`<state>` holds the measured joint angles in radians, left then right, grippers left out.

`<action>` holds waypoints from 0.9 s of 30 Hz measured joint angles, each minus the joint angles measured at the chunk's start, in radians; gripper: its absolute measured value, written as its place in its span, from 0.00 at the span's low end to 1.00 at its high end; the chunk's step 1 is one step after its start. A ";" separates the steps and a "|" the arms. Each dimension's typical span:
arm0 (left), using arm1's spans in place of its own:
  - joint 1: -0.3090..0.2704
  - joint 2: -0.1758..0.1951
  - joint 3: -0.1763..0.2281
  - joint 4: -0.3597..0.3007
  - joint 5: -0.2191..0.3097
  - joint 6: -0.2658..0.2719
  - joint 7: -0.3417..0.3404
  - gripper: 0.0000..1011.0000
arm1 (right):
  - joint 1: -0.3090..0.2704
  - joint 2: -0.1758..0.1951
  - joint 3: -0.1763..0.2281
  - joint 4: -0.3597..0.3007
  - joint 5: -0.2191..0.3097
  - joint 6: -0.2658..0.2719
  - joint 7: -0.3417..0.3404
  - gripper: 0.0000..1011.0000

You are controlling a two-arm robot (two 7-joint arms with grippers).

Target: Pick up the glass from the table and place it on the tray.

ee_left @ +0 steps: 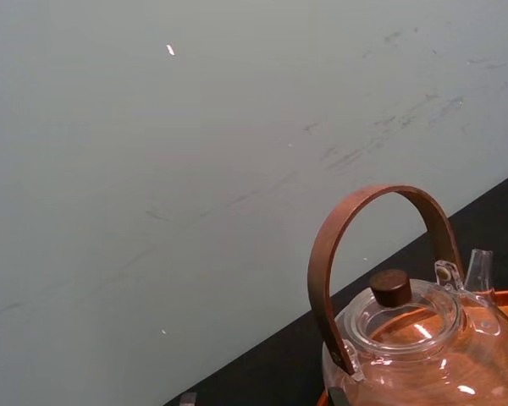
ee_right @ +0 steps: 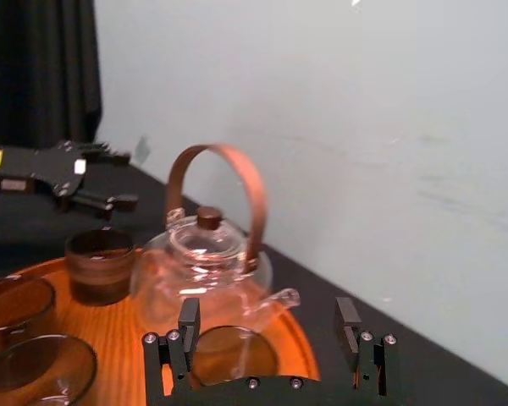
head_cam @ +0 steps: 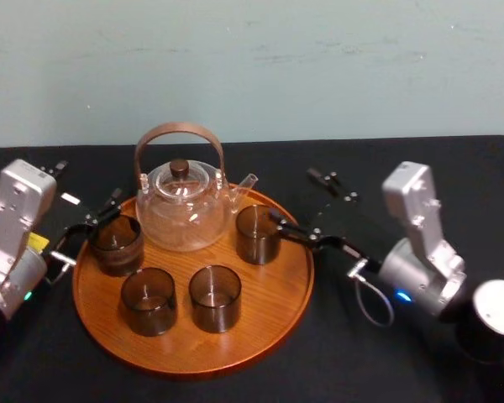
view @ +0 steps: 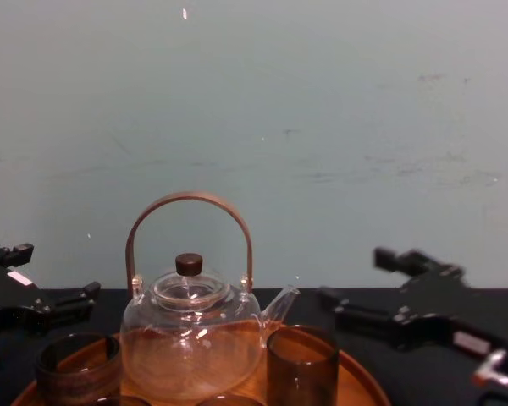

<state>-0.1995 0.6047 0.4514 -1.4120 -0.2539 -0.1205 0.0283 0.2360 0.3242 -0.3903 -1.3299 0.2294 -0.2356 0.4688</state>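
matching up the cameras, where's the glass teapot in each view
head view: teapot at the back of the tray
left wrist view: lower right corner
right wrist view: below centre, left of middle
chest view: bottom, left of centre
shared landmark: its arched brown handle

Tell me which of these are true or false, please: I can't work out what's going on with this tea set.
1. Four glasses stand on the tray. True.
2. The teapot sits on the table beside the tray. False: it stands on the tray, behind the glasses.
3. The right gripper is open. True.
4. The left gripper holds a glass in the air. False: it is open and holds nothing.
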 joint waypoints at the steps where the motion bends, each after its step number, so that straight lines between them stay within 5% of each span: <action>1: 0.000 0.000 0.000 0.000 0.000 0.000 0.000 0.99 | -0.021 0.012 0.015 -0.026 0.004 -0.004 -0.010 0.99; 19: 0.000 0.000 0.000 0.000 0.000 0.000 0.000 0.99 | -0.218 0.070 0.198 -0.127 -0.002 -0.023 -0.145 0.99; 27: 0.000 0.000 0.000 0.000 0.000 0.000 0.000 0.99 | -0.227 0.067 0.209 -0.129 -0.023 -0.021 -0.169 0.99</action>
<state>-0.1995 0.6047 0.4514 -1.4120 -0.2539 -0.1205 0.0282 0.0094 0.3916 -0.1817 -1.4586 0.2064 -0.2568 0.3002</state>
